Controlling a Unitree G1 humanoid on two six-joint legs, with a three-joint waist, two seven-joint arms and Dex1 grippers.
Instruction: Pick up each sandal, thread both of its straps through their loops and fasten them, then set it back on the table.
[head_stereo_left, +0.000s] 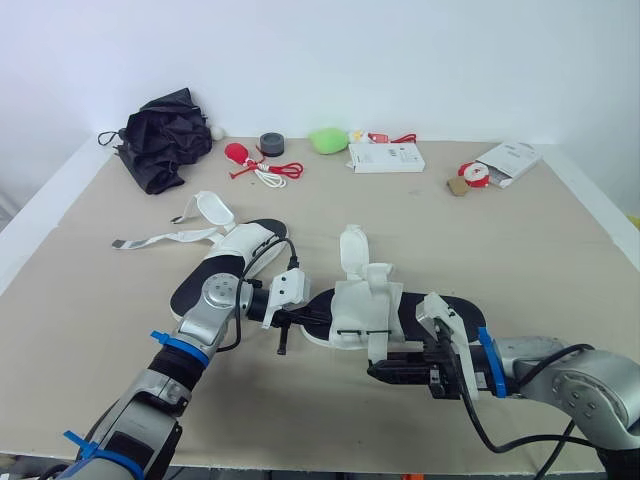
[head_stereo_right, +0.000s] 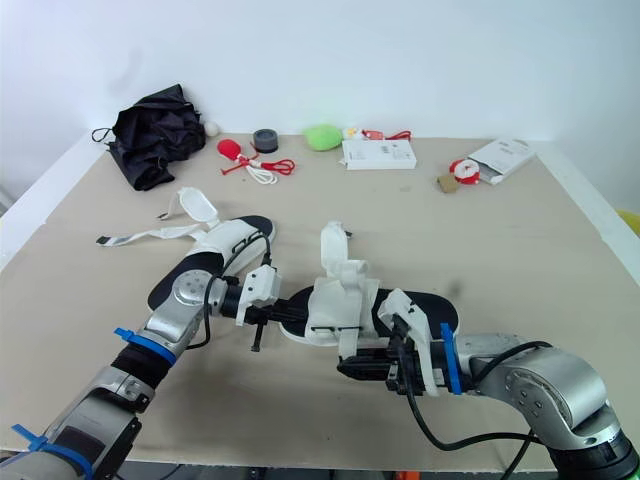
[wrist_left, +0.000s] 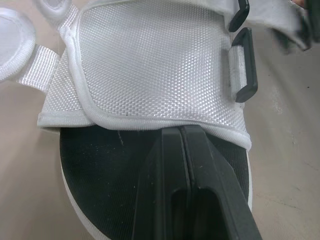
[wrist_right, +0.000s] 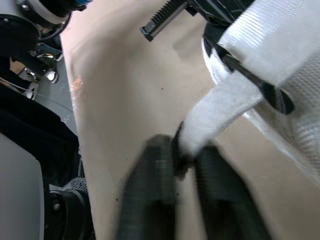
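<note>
Head view: the worked sandal (head_stereo_left: 390, 312) lies near the desk's (head_stereo_left: 520, 250) front edge, about mid-width. The second sandal (head_stereo_left: 225, 262) lies just to its left, toward the rear, straps loose.

Left wrist view: the left tool (wrist_left: 180, 132) is closed, its tips on the footbed (wrist_left: 110, 170) at the hem of the mesh upper (wrist_left: 150, 65), apparently pinning the sandal.

Right wrist view: the right tool (wrist_right: 177, 150) pinches the end of a strap (wrist_right: 215, 117) that is threaded through its loop (wrist_right: 272, 95).

Recommendation: draw the strap taut along its own line with the sandal pinned, then fold it back and press it down to fasten.

The near sandal (head_stereo_left: 390, 315) lies on the table (head_stereo_left: 560, 260), right of the far sandal (head_stereo_left: 235, 255).
</note>
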